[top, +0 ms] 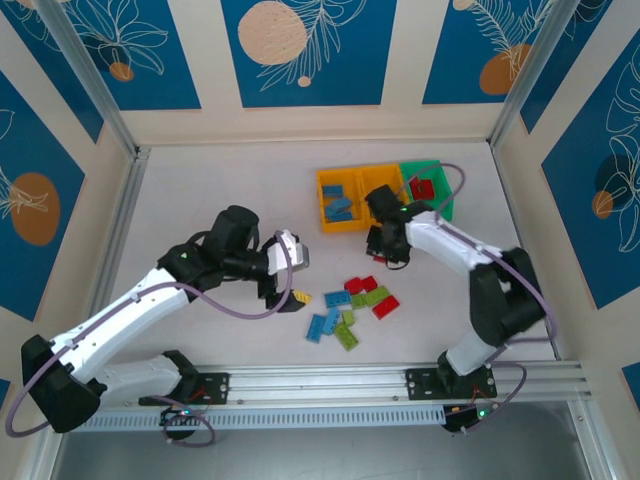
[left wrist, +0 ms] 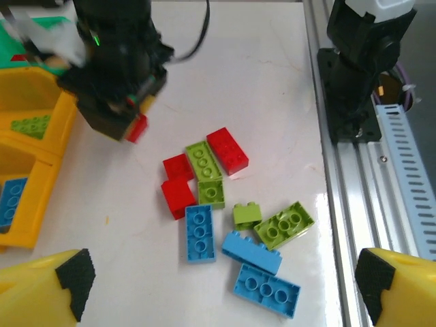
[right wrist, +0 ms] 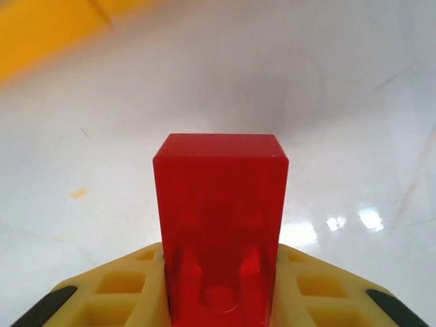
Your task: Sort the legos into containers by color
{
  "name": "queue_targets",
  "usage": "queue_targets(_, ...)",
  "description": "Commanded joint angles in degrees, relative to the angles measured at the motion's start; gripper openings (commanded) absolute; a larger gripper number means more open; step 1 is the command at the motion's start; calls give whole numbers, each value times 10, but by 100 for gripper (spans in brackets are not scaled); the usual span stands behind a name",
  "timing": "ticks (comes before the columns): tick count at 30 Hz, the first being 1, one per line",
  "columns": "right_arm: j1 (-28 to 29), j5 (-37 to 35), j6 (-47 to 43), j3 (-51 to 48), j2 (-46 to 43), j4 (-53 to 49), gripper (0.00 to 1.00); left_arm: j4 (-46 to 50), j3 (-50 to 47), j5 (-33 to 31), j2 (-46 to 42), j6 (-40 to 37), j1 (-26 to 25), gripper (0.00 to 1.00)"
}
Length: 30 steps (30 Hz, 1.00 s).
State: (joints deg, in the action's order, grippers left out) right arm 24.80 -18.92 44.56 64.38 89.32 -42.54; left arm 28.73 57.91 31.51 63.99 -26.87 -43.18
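A loose pile of legos [top: 352,305], blue, lime green and red, lies on the white table between the arms. My left gripper [top: 288,293] hangs open just left of the pile, its yellow fingers [left wrist: 68,283] spread wide on either side of the blue bricks [left wrist: 267,289]. My right gripper [top: 385,252] is shut on a red lego [right wrist: 218,218] and held above the table just in front of the containers [top: 330,205]. The left yellow bin holds blue bricks [top: 340,205], the middle one a lime brick [left wrist: 30,126], the green bin [top: 440,185] red ones.
An aluminium rail [top: 400,378] with both arm bases runs along the near edge, close to the pile. The right arm's base [left wrist: 354,88] stands on it. Enclosure walls and metal posts [top: 125,215] border the table on the left, back and right.
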Motion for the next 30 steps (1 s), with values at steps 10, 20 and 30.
queue_targets(10, -216, 2, -154, 265, 187, 33, 29, -81, 19, -69, 26, 36, -57, 100)
queue_targets(20, -238, 7, -136, 404, 250, -67, 61, -116, -10, -135, -2, 56, -66, 100)
queue_targets(30, -191, 69, -19, 81, -80, -55, 62, -156, -31, -156, -2, 41, -66, 100)
